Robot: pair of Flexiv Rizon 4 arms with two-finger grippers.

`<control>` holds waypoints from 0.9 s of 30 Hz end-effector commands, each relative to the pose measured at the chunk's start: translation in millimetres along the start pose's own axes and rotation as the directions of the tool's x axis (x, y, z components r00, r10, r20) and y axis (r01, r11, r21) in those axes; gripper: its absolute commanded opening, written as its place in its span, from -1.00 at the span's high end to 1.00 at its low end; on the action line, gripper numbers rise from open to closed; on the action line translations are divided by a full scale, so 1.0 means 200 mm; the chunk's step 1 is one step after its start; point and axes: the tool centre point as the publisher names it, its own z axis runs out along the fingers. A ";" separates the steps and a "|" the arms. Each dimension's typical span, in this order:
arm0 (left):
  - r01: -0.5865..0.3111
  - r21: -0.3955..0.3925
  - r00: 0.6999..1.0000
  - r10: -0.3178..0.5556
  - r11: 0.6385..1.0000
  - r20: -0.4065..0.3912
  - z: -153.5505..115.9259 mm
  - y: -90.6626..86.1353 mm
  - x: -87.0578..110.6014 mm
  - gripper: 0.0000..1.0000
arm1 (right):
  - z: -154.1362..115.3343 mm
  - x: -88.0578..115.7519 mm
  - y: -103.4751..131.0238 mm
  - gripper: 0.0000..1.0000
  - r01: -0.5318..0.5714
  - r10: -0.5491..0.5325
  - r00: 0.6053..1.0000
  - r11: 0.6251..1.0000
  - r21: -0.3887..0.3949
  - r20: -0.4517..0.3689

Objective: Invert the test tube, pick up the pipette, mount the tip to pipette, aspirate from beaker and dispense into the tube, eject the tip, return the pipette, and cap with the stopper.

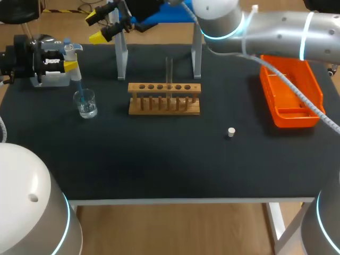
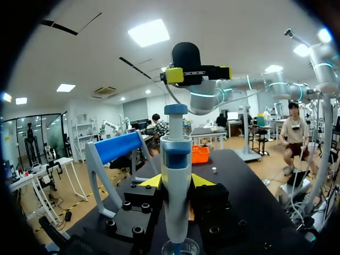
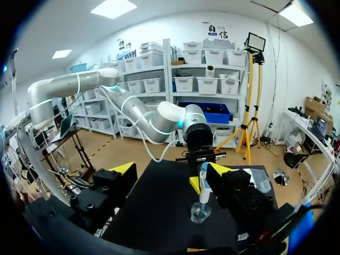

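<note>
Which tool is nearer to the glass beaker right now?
Left. The left tool holds the pipette directly over the glass beaker, tip pointing into it. The right tool is open farther back, beside the pipette stand at the table's far edge.

Pipette over the beaker, tube racked, stopper lying loose

The pipette (image 1: 70, 55), white with blue bands and a blue top knob, stood upright, clamped from both sides in the jaws of the left gripper (image 2: 176, 183), and its slim tip (image 1: 79, 87) reached down into the beaker (image 1: 85, 103). The beaker was a small clear glass holding a little clear liquid, upright at the left of the desk (image 1: 159, 159). The clear test tube (image 1: 169, 71) stood upright in a hole of the wooden rack (image 1: 164, 99) at mid-desk; which end was up could not be told. The small white stopper (image 1: 231, 132) sat alone on the desk, well apart from the rack, towards the right.
</note>
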 end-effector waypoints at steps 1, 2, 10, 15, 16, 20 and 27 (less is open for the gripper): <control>-0.001 0.002 1.000 0.001 1.000 -0.004 0.00 0.00 0.00 1.00 | 0.07 -0.05 0.01 1.00 -0.002 0.002 0.998 1.000 -0.001 -0.064; -0.001 0.002 1.000 0.001 1.000 -0.004 0.00 0.00 0.00 1.00 | 0.08 -0.05 0.02 1.00 -0.004 0.004 0.998 1.000 -0.005 -0.062; -0.001 0.002 1.000 0.001 1.000 -0.004 0.00 0.00 0.00 1.00 | 0.17 -0.09 0.03 1.00 0.009 -0.009 0.998 1.000 0.001 -0.058; -0.001 0.002 1.000 0.001 1.000 -0.004 0.00 0.00 0.00 1.00 | 0.21 -0.13 0.02 1.00 0.005 -0.004 0.999 1.000 0.009 -0.035; -0.001 0.002 1.000 0.001 1.000 -0.004 0.00 0.00 0.00 1.00 | 0.22 -0.14 0.01 1.00 0.004 -0.004 0.999 1.000 0.009 -0.033; -0.001 0.002 1.000 0.001 1.000 -0.004 0.00 0.00 0.00 1.00 | 0.25 -0.16 0.01 1.00 0.000 0.001 1.000 1.000 0.011 -0.023; -0.001 0.002 1.000 0.001 1.000 -0.004 0.00 0.00 0.00 1.00 | 0.28 -0.20 -0.01 1.00 -0.016 0.017 1.000 1.000 0.021 -0.012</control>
